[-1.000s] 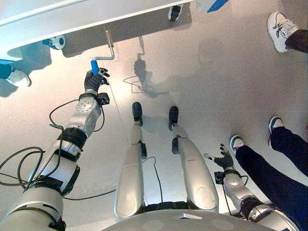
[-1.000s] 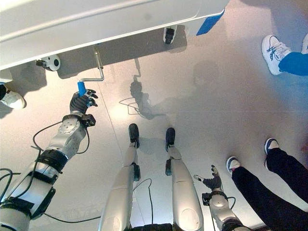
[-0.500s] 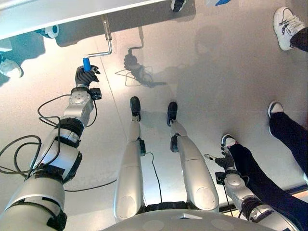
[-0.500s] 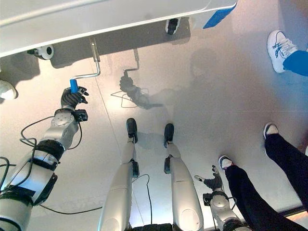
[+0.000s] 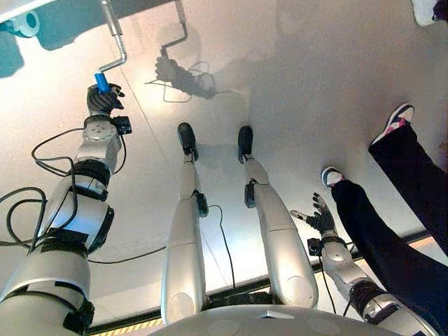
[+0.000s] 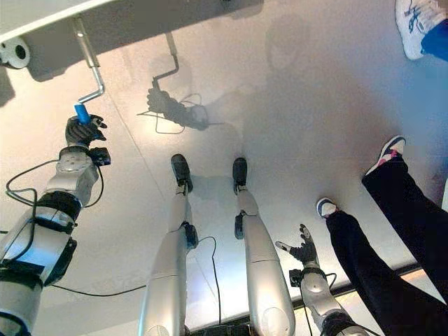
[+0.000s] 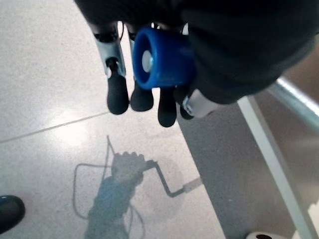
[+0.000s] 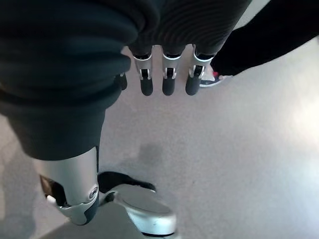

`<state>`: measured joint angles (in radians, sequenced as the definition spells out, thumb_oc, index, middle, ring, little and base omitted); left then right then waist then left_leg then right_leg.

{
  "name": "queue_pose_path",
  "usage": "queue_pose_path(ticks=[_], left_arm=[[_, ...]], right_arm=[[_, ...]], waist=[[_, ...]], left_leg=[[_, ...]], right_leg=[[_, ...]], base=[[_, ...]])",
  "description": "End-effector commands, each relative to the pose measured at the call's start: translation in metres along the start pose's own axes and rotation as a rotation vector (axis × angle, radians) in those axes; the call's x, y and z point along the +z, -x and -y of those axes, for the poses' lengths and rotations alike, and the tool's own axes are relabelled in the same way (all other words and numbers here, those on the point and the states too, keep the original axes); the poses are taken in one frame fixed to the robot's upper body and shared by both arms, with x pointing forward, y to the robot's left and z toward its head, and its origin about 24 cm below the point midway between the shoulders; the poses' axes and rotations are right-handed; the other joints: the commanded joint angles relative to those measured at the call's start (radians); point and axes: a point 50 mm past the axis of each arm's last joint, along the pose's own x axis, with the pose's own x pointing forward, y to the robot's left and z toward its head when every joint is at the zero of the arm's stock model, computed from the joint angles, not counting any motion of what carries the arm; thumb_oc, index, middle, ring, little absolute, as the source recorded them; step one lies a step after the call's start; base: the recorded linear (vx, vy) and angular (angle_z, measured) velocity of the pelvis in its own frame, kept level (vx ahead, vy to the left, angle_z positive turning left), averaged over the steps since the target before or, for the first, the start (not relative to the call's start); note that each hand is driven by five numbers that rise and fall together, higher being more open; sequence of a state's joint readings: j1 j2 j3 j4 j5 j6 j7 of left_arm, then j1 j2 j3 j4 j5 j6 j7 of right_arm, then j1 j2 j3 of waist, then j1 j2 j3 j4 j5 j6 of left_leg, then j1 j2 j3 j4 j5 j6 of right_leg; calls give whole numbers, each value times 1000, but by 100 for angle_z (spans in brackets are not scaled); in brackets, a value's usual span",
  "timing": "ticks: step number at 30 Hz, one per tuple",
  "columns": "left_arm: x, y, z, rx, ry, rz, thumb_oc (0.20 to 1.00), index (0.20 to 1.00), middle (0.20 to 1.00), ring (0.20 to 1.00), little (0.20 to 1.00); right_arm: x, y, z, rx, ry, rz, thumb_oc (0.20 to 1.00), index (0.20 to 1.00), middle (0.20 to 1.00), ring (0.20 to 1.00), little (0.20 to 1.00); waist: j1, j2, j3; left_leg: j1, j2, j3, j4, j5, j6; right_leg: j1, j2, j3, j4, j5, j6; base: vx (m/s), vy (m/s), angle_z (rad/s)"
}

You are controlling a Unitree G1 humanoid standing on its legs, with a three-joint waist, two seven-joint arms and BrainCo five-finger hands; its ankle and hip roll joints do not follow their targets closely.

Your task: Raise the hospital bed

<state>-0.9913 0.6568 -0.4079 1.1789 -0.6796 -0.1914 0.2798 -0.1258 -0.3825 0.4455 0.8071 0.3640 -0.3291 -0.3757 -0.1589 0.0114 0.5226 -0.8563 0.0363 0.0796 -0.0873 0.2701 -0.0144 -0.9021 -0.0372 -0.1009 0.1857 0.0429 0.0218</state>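
We find the blue cylindrical plastic grip (image 5: pixel 102 82) at the upper left of the left eye view, on the end of the bent silver metal crank (image 5: pixel 114 38) that runs up to the white hospital bed frame (image 6: pixel 35 19) along the top edge. Our left hand (image 5: pixel 102 100) is clenched round that grip; the left wrist view shows its fingers (image 7: pixel 117 94) curled over the blue cylinder (image 7: pixel 162 58). Our right hand (image 5: pixel 320 220) hangs at the lower right with fingers relaxed, grasping nothing.

We judge the main risk to be the grip slipping out of the curled fingers as the crank swings round, since the smooth cylinder can turn inside the hold. The arm is stretched well out, so a wide part of the turn may pull the hand off. A white caster (image 6: pixel 12 50) of the bed stands near the crank.

The pale grey speckled floor (image 5: pixel 294 91) is smooth and glossy. A person in dark trousers (image 5: pixel 406 175) and a white shoe (image 5: pixel 330 175) stands just beside our right hand, and could be brushed if that arm swings. Another white shoe (image 6: pixel 411 24) shows at the upper right of the right eye view.
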Motion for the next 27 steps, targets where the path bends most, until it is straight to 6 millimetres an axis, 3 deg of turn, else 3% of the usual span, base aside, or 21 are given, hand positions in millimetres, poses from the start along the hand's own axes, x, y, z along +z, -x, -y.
queue_pose_path(ticks=[1,15,27], left_arm=[[35,-12,-41,162,-5,85,200,200,200,200,200],[58,-12,-10,94,39,157,200,200,200,200,200],[71,-8,18,21,111,199,200,200,200,200,200]], right_arm=[[-12,13,9,-23,18,-11,1000,1000,1000,1000,1000],[-1,11,5,-3,30,51,1000,1000,1000,1000,1000],[-4,12,5,2,40,43,1000,1000,1000,1000,1000]], waist=[[-1,-60,-3],[-51,-62,-3],[-85,-69,-3]], left_leg=[[113,-51,73,0,-115,-34],[115,-22,136,0,-120,-43],[137,2,176,0,-115,-58]], right_leg=[[47,-27,85,-166,163,116],[8,13,147,-172,186,122],[10,40,178,-185,201,127]], base=[[-8,-2,-7],[-5,-33,-13],[-8,-39,-9]])
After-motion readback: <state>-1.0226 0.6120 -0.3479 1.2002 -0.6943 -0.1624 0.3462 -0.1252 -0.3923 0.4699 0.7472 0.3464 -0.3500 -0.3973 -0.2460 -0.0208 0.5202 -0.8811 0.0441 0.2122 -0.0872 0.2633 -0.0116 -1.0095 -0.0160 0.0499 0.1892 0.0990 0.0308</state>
